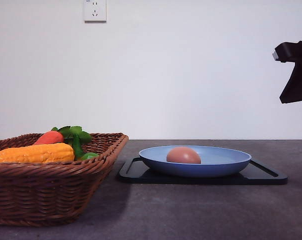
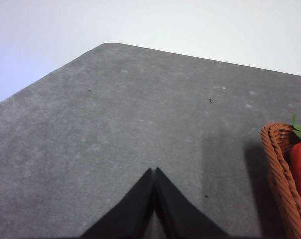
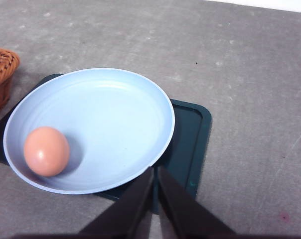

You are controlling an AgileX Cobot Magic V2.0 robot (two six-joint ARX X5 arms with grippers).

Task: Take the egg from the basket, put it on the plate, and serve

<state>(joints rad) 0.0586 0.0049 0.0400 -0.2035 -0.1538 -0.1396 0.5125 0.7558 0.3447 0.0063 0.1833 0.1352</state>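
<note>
Front view: grey table (image 1: 201,210), white wall (image 1: 191,75) with socket (image 1: 95,10). Egg (image 1: 183,155) on plate (image 1: 226,162), on tray (image 1: 261,176), beside basket (image 1: 51,190). Left gripper (image 2: 154,172) and right gripper (image 3: 155,172) closed, empty.

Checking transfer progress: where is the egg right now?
In the front view the egg lies in the light-blue plate, left of its centre, on the black tray right of the basket.

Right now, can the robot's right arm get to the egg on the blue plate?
Probably yes. The egg lies uncovered on the plate, with nothing over or around it, and the right pincer, shut and empty, hangs to the right of the plate. It would need to open first.
</note>
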